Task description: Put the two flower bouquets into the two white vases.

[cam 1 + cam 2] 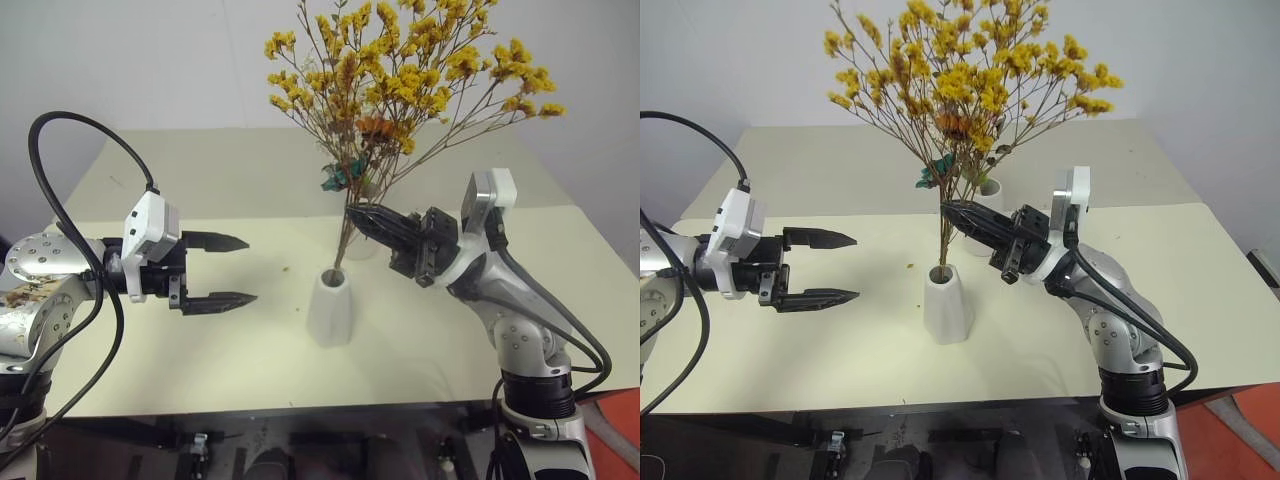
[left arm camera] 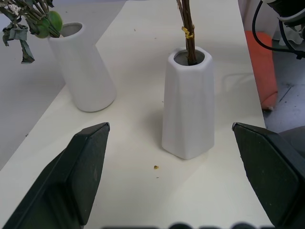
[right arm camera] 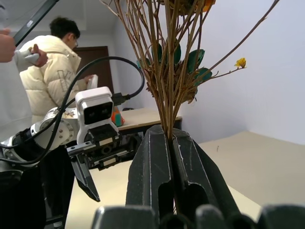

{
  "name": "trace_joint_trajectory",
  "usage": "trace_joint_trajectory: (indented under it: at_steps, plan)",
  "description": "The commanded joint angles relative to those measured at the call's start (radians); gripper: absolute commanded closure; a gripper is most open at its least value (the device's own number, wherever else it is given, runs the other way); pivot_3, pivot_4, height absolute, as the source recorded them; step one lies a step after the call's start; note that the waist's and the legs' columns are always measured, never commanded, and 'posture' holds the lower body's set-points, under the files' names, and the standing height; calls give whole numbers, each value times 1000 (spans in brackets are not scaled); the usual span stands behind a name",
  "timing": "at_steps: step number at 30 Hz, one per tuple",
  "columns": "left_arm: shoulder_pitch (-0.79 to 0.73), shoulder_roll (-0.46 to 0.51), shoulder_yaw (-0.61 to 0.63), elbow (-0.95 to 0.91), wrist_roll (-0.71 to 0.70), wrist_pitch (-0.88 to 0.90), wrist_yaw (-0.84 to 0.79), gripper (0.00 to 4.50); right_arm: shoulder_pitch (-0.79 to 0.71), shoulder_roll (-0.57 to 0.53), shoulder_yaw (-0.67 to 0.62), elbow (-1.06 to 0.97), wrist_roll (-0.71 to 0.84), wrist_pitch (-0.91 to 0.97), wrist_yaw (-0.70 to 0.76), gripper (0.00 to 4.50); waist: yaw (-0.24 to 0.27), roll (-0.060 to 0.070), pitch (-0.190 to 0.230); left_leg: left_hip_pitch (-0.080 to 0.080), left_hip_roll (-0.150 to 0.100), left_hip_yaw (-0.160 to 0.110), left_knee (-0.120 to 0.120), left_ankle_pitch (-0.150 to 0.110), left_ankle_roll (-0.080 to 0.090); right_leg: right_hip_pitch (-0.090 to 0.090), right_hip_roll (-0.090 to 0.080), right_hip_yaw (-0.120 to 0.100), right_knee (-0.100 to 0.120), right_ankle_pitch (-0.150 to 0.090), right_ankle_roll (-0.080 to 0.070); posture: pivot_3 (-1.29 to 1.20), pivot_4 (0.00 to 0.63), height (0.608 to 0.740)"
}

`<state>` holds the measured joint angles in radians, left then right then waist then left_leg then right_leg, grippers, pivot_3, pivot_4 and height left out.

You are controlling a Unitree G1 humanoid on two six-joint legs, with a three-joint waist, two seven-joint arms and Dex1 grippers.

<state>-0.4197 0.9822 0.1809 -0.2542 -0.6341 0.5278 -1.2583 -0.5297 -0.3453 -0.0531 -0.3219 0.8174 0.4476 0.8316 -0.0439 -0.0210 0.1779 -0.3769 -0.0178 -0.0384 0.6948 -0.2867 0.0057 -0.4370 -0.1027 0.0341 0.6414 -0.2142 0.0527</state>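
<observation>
Hidden: the far vase point(image 1: 989, 190) stands behind the yellow bouquet point(image 1: 960, 75) and the right gripper point(image 1: 952, 212), so only parts of it show from the head; its cream bouquet point(image 2: 35, 21) is cut off at the frame edge.
Near vase point(image 1: 331, 307): holds the yellow bouquet's stem ends, a gold tie just above its mouth.
Right gripper: jaws pinched tight on the yellow bouquet's stems, above the near vase.
Left gripper point(image 1: 232, 270): jaws wide, empty, beside the near vase, well apart from it.
Table point(image 1: 180, 350): bare around the near vase; a crumb point(image 2: 156, 167) lies near its base.
Person point(image 3: 50, 76): in a pale jacket, behind the left gripper.
</observation>
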Motion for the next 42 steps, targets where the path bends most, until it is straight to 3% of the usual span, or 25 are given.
trace_joint_trajectory:
  at_steps: [1,26,29,33,42]
  plan:
    - [-10,10,31,-19,-17,-5,4,0,19,11,2,-1,-18,-51,31,4463,0,0,0,0,0,0,0,0,0,0,0,0,0,0,0,0,150,740]
    - [-22,2,21,-5,-8,-20,4,0,106,32,88,52,-235,-283,145,4463,0,0,0,0,0,0,0,0,0,0,0,0,0,0,0,0,150,740]
    - [-24,1,19,-5,-8,-20,4,0,95,24,82,57,-198,-243,162,4463,0,0,0,0,0,0,0,0,0,0,0,0,0,0,0,0,150,740]
    - [-20,3,22,-8,-10,-17,4,0,83,3,68,38,-144,-185,170,3494,0,0,0,0,0,0,0,0,0,0,0,0,0,0,0,0,150,740]
    - [-17,1,20,-14,-12,-12,7,0,91,-48,79,-7,-183,-167,144,452,0,0,0,0,0,0,0,0,0,0,0,0,0,0,0,0,150,740]
